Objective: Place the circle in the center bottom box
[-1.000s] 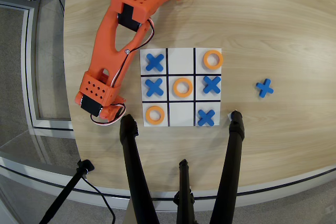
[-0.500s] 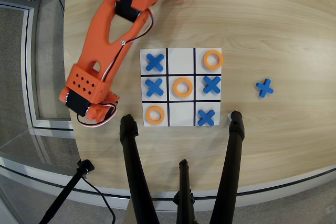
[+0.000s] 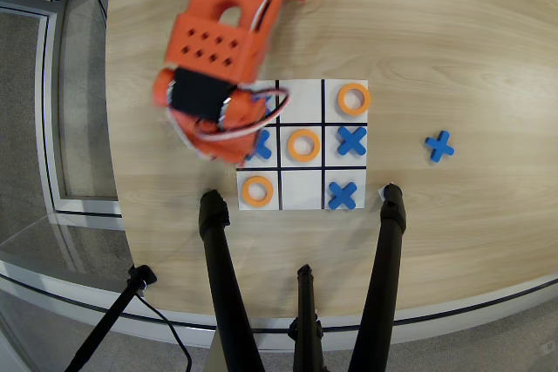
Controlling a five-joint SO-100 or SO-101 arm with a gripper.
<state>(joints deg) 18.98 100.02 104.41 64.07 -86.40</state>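
Note:
The 3x3 grid sheet [image 3: 301, 202] lies mid-table in the overhead view. Orange circles rest in three cells: top right [image 3: 353, 98], centre [image 3: 302, 145] and bottom left [image 3: 257, 191]. The center bottom box [image 3: 301, 98], the middle cell of the row farthest from the robot's base, is bare white. My orange arm [image 3: 218, 41] reaches down from the top, raised and blurred. Its gripper [image 3: 228, 138] hangs over the grid's left column. The wrist hides the fingers, so whatever they may hold is hidden.
Blue X pieces sit at right middle [image 3: 351, 140] and bottom right [image 3: 343, 194]; the arm partly covers one in the left column [image 3: 259, 147]. A loose blue X [image 3: 439, 146] lies right of the grid. Black tripod legs [image 3: 218, 259] [image 3: 388, 250] stand at the near edge.
The arm has swung from the bare table left of the grid up and to the right. It now sits higher, over the grid's left column, covering the blue X pieces there.

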